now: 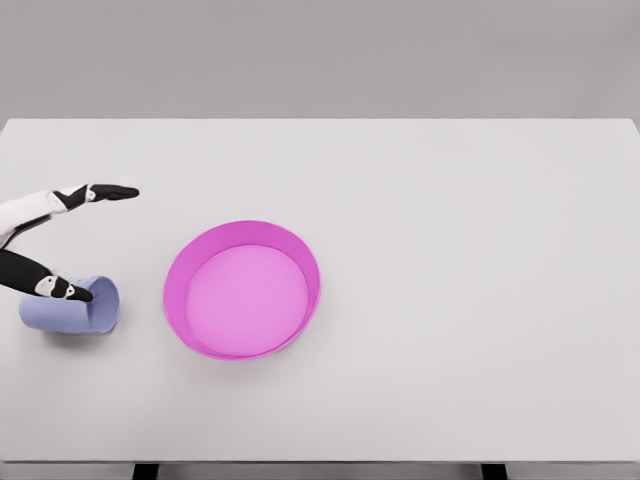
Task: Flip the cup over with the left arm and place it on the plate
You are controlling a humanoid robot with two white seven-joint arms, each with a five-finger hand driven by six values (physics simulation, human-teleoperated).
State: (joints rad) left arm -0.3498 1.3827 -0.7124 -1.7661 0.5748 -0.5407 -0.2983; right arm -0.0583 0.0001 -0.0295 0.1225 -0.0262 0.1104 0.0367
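Cup (70,308) — pale lavender-blue, lying on its side near the table's (450,250) left edge, just left of the plate (243,290) and apart from it. Long axis roughly left-right; open mouth faces right, toward the plate. No writing or labels legible. Left hand (70,240) — fingers spread wide: one fingertip (80,294) touching the cup's upper rim, another finger (112,192) extended well above, clear of the cup. Plate — magenta, round, raised rim

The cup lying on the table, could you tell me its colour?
Pale lavender-blue cup, seen in the head view.
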